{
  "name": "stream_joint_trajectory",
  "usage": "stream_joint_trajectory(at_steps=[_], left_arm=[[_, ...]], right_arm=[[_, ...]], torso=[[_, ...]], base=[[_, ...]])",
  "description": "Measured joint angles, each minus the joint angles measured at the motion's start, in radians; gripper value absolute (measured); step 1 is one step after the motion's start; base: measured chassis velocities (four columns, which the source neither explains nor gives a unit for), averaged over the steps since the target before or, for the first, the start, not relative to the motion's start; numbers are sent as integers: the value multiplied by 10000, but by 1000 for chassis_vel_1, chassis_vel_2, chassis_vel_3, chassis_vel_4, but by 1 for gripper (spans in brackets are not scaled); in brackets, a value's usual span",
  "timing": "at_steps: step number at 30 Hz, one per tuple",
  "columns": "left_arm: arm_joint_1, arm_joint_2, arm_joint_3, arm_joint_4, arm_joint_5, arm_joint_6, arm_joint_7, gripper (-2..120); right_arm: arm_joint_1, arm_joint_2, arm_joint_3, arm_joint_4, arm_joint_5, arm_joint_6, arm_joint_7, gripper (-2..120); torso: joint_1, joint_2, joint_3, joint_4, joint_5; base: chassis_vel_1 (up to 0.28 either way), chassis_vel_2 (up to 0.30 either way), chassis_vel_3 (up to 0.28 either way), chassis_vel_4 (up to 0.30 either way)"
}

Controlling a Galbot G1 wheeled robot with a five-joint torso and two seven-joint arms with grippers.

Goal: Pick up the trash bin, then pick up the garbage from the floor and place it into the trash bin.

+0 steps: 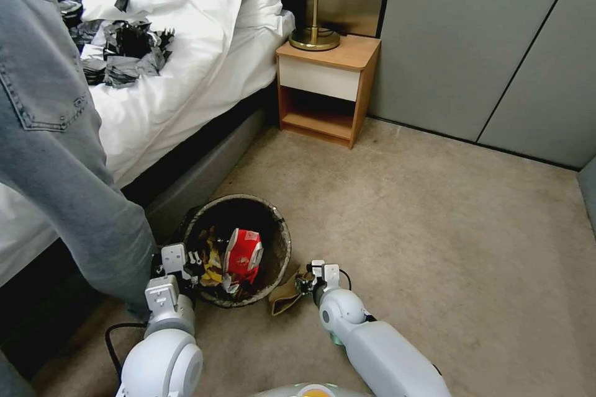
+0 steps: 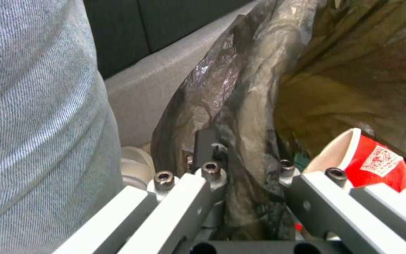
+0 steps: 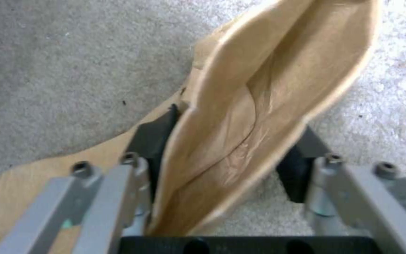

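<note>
While the robot faces the bed corner, the scene reads as follows.

Trash bin (image 1: 280, 242): round, lined with a dark crinkled bag (image 2: 240, 106) folded over its rim; it sits low beside the grey bed base (image 1: 205, 173), tilted so its mouth shows to the head camera.
Bin contents: a red-and-white snack packet (image 1: 243, 254) and yellow wrappers (image 1: 212, 263) lie inside.
Left gripper (image 1: 186, 263): at the bin's near-left rim. In the left wrist view the jaws straddle the rim, one finger (image 2: 206, 141) outside against the liner, the other inside next to the red packet; they are closed narrow on the bagged rim.
Right gripper (image 1: 308, 282): low over the floor (image 1: 434, 229), just right of the bin.
Brown paper bag (image 1: 285, 298): on the carpet, touching the bin's outer wall by its near-right edge. In the right wrist view the bag's open mouth stands between the two black pads (image 3: 153, 135); the jaws are closing on it, not yet pressing both sides of the paper.
Person: a leg in light blue jeans (image 1: 62, 155) stands at the robot's left, close to the left gripper and the bin.
Surroundings: a wooden nightstand (image 1: 326, 84) with a brass lamp (image 1: 315, 31) stands beyond the bin, well apart from it; white bedding (image 1: 205, 31) carries a heap of black shredded plastic (image 1: 127, 53).
</note>
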State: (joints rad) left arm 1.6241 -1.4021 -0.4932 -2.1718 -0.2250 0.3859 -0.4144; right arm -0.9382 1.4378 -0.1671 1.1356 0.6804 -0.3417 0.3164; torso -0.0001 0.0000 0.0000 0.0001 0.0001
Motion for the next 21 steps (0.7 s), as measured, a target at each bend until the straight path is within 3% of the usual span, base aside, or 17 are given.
stream_joint_trajectory(at_steps=[6, 8, 10, 21], left_arm=[[16, 24, 1, -50, 8, -9, 3, 1], [18, 25, 1, -52, 8, -9, 3, 1], [34, 36, 25, -52, 14, -9, 4, 1], [30, 91, 65, -42, 20, -9, 5, 1]], right_arm=[[-8, -20, -1, 101, -297, 162, -78, 17], [-8, -41, -4, 123, -333, 197, -93, 14], [-15, -127, -7, 196, -488, 348, -175, 3], [-87, -336, 45, 348, -719, 575, -308, 0]], torso=[[0, 0, 0, 0, 0], [0, 0, 0, 0, -1], [1, 0, 0, -1, -2], [1, 0, 0, -1, -1]], base=[[0, 0, 0, 0], [0, 0, 0, 0], [0, 0, 0, 0], [0, 0, 0, 0]])
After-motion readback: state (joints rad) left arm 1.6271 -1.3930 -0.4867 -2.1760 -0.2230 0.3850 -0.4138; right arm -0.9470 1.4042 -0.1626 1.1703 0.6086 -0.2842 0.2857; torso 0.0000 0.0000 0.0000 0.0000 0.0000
